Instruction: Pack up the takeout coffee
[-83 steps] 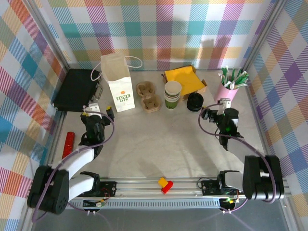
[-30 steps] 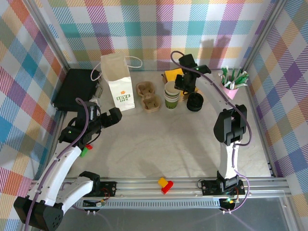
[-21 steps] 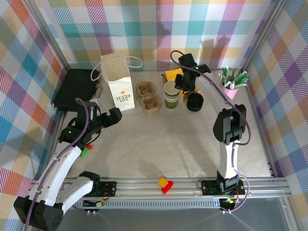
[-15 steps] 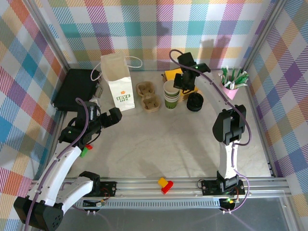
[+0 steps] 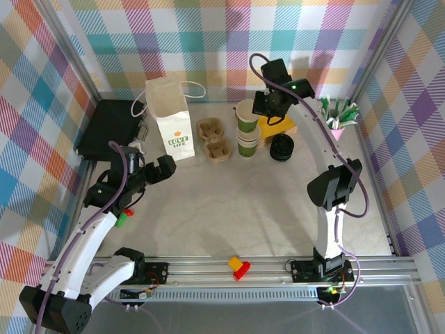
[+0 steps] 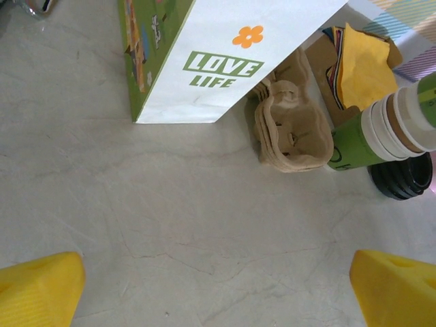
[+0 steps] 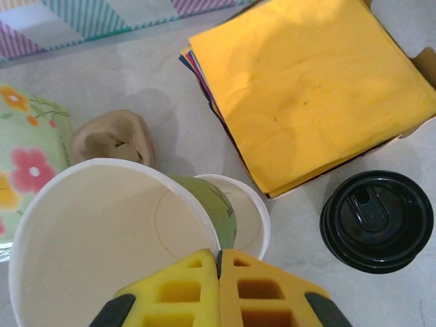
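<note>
Right gripper [image 7: 219,257]: clamps rim of 1 lidless cup [image 7: 102,231], held above stack [image 7: 240,212]. Judged next: set down, cap with black lid [image 7: 376,219], then bag [image 5: 170,118].

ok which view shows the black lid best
Right wrist: the black lid is whole and close, sip hole plain. Top external shows it small; left wrist has it near the frame edge, partly hidden by the cups.

Table [image 5: 229,209] with paper bag [image 5: 171,129], cup stack [image 5: 248,146]
</note>
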